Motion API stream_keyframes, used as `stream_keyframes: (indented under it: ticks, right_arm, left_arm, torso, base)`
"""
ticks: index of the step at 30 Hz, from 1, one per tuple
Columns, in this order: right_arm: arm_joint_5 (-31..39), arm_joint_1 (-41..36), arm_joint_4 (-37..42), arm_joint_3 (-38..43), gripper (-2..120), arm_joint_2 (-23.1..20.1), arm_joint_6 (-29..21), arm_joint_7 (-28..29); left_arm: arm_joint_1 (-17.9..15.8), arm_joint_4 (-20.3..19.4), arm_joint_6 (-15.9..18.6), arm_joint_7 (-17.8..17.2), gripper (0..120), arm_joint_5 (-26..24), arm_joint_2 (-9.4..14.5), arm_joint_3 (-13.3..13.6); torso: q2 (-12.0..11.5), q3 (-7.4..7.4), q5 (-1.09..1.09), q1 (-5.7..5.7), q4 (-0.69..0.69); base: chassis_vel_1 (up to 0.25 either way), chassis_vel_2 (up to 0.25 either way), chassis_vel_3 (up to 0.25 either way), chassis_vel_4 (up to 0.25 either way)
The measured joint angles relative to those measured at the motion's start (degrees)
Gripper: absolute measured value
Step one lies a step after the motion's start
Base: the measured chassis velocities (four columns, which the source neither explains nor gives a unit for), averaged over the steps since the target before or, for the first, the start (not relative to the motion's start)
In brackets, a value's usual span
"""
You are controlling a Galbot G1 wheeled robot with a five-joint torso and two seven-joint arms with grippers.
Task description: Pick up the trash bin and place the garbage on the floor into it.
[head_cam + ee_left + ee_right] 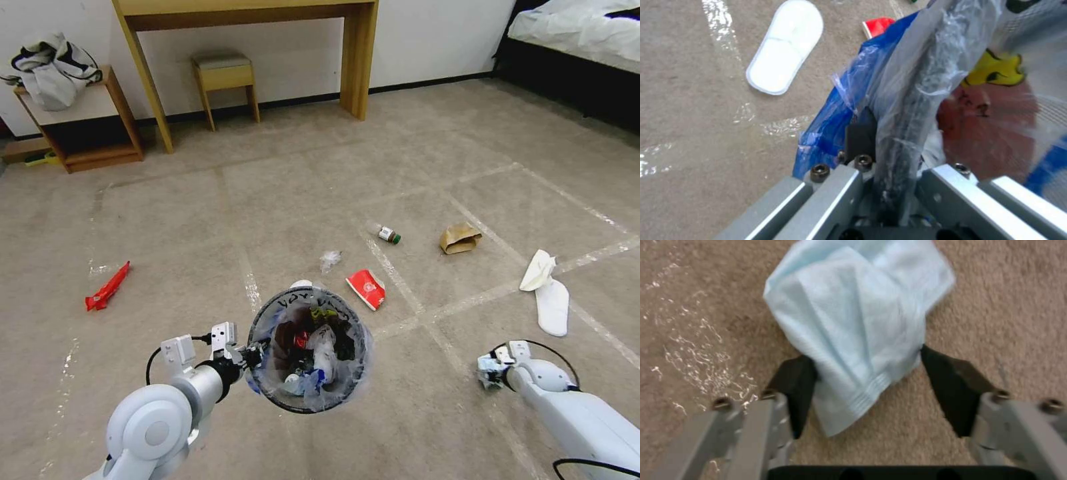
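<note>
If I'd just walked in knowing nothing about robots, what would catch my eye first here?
Probably the trash bin, already partly full of litter, held up off the floor at its rim by the left gripper. Next, the right gripper, open low over the carpet with a blue face mask between its fingers. Beyond them litter is scattered: a red wrapper, a brown paper bag and a white slipper.

The head camera looks down on the carpet point(400, 167) from high; both wrist cameras look closely at this same carpet.
</note>
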Motion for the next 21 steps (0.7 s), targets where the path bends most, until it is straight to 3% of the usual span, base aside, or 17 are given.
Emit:
stream_keyframes:
  ticks: [2, 4, 5, 13, 21]
  right_arm:
    - [0.2, -0.1, 0.1, 0.0, 50, -0.1, -0.1, 0.1]
    - [0.5, -0.2, 0.4, 0.1, 37, -0.4, -0.3, 0.2]
    - [0.5, -0.2, 0.4, 0.1, 37, -0.4, -0.3, 0.2]
    - [0.4, 0.0, -0.4, 0.4, 4, 0.1, 0.5, 0.2]
    - [0.4, -1.2, 1.2, 2.0, 0, 0.1, 1.3, 0.7]
  left_arm:
    - [0.0, 0.0, 0.0, 0.0, 0, 0.0, 0.0, 0.0]
    - [-0.3, 0.1, 0.0, 0.0, 0, 0.1, 0.0, 0.0]
    - [-0.3, 0.1, 0.0, 0.0, 0, 0.1, 0.0, 0.0]
    - [0.0, 0.5, 0.0, 0.1, 0, 0.1, 0.1, 0.0]
    - [0.0, 0.6, 0.0, 0.2, 0, 0.2, 0.2, 0.1]
  torso:
    - [0.0, 0.0, -0.03, 0.0, 0.05]
    - [0.0, 0.0, -0.04, 0.0, 0.1]
    - [0.0, 0.0, -0.04, 0.0, 0.1]
    - [0.0, 0.0, -0.04, 0.0, 0.11]
    - [0.0, -0.01, -0.04, -0.01, 0.11]
  base:
    - [0.0, 0.0, 0.0, 0.0]
    - [0.0, 0.0, 0.0, 0.0]
    - [0.0, 0.0, 0.0, 0.0]
    - [0.0, 0.0, 0.0, 0.0]
    - [0.0, 0.0, 0.0, 0.0]
